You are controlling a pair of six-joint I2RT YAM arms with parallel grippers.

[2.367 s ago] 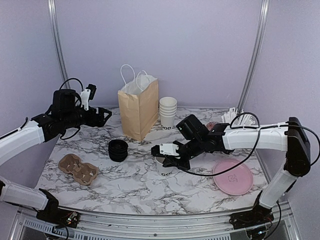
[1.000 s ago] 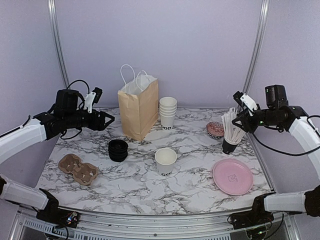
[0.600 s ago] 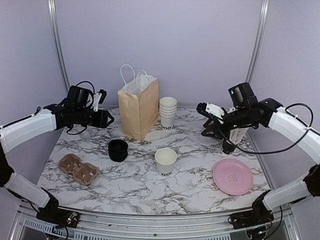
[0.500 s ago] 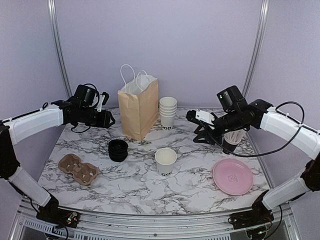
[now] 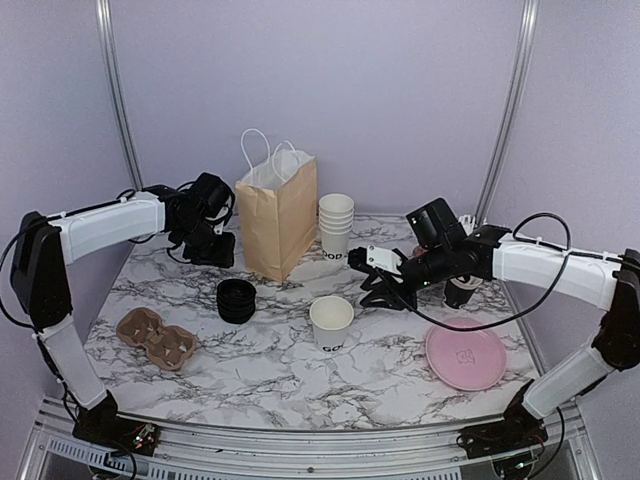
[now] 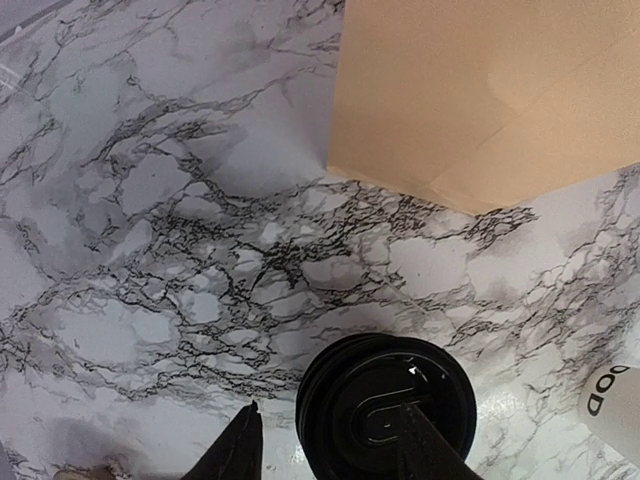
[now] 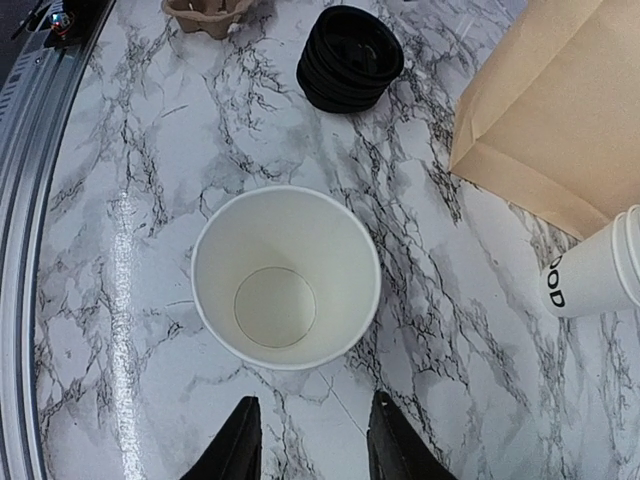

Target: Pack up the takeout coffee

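The takeout coffee, as a lidded cup, is out of view. A lidless white paper cup point(image 5: 332, 322) point(image 7: 285, 275) with dark lettering stands empty mid-table. A stack of black lids point(image 5: 237, 300) point(image 6: 385, 415) sits to its left. My left gripper point(image 5: 215, 255) point(image 6: 329, 403) hovers open above that stack, one finger over the top lid and the other off its left edge, holding nothing. My right gripper point(image 5: 372, 290) point(image 7: 315, 400) is open and empty, tips just short of the cup's rim on its right side.
A brown paper bag point(image 5: 278, 215) point(image 6: 480, 90) point(image 7: 550, 110) stands at the back beside a stack of white cups point(image 5: 336, 225) point(image 7: 590, 270). A cardboard cup carrier point(image 5: 155, 338) lies front left. A pink plate point(image 5: 465, 353) lies front right.
My left arm swung right toward the bag and down over the lid stack, jaws narrowing. My right arm travelled left from the table's back right corner to the lidless cup.
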